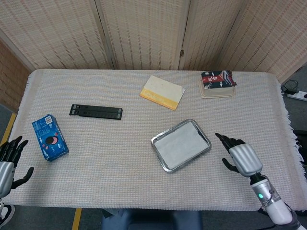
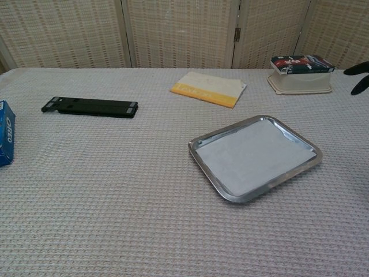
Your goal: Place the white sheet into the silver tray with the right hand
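Two robot hands on my feed, both holding nothing. Counter (image 1: pixel 120 143) first: one woven cloth across it. Silver tray (image 1: pixel 156 142) sits right of centre toward the near side, turned at a slant, its long axis running near-left to far-right. White sheet (image 1: pixel 181 143) lies flat inside it, filling most of the floor, long axis matching the tray's; one far corner looks slightly lifted in the chest view, though I can't be sure.

My right robot hand (image 1: pixel 242 156) hangs to the right of the tray, apart from it, fingers spread, nothing in them. Left robot hand (image 1: pixel 9 160) is at the near-left edge of the counter, fingers apart too, idle.

I judge the placing done; what remains is getting clear.

Risks: if I swing the right robot hand low toward the left, the fingers could clip the tray rim and skid it, or flick the light sheet out. A fast pass could also lift the paper.

Others, well apart from the tray:
- yellow-edged booklet (image 1: pixel 162 92), far centre
- black bar (image 1: pixel 96 111), left
- blue box (image 1: pixel 50 137), near left
- lidded container (image 1: pixel 218 84), far right
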